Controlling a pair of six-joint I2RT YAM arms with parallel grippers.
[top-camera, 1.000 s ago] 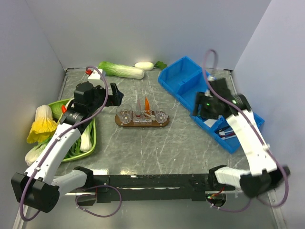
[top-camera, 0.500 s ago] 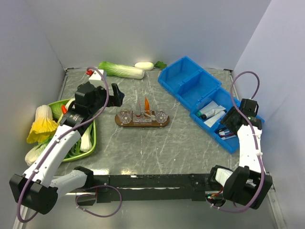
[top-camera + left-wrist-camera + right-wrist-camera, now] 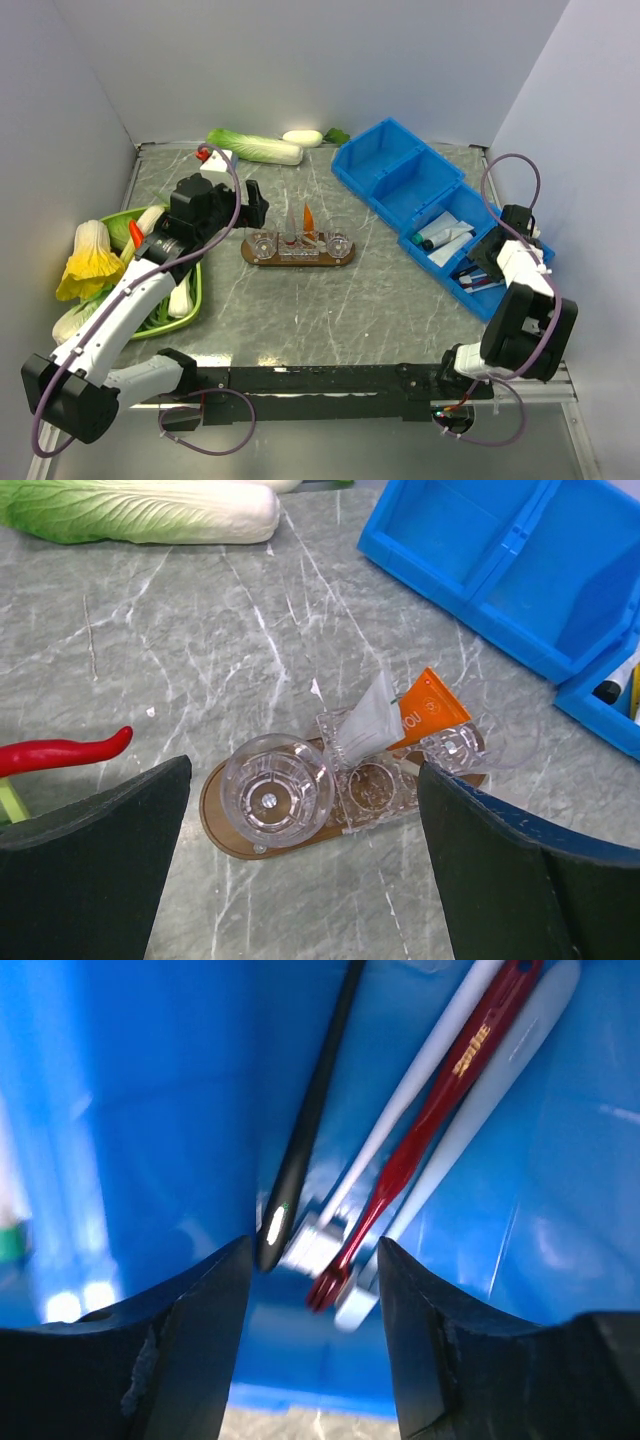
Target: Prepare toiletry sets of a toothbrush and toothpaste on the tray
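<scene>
Toothpaste [image 3: 425,712], a small orange tube, stands slanted near the middle of the tray [image 3: 222,830], flat end up. It leans because it is taller than the clear cups [image 3: 275,790] meant to keep each set upright. A pale see-through piece leans just beside it; what that is cannot be told. The left-end cup is empty, and so, it seems, is the right-end one. No brush shows on the tray, so by the look of it no set is complete.

Across the table [image 3: 380,300], the toothbrush [image 3: 425,1060], thin and white, lies in the near compartment of the blue bin [image 3: 400,180]. It is packed against a red brush, a black brush and a broader pale one, all lying roughly parallel with heads toward the wrist camera.

Directly above those heads hangs the right gripper [image 3: 315,1260], fingers parted and gripping nothing, one to each side of the cluster. That placement suggests it is lining up to pick a brush. Because the handles touch, a neighbour might well come along with the white one.

Back over the tray, the left gripper [image 3: 303,770] hovers with fingers spread wide and empty, framing the row of cups; this looks like waiting rather than grasping.

Further left sit a green dish [image 3: 196,290] of vegetables and a red chilli [image 3: 60,752]. A cabbage [image 3: 255,147] lies along the back wall.
</scene>
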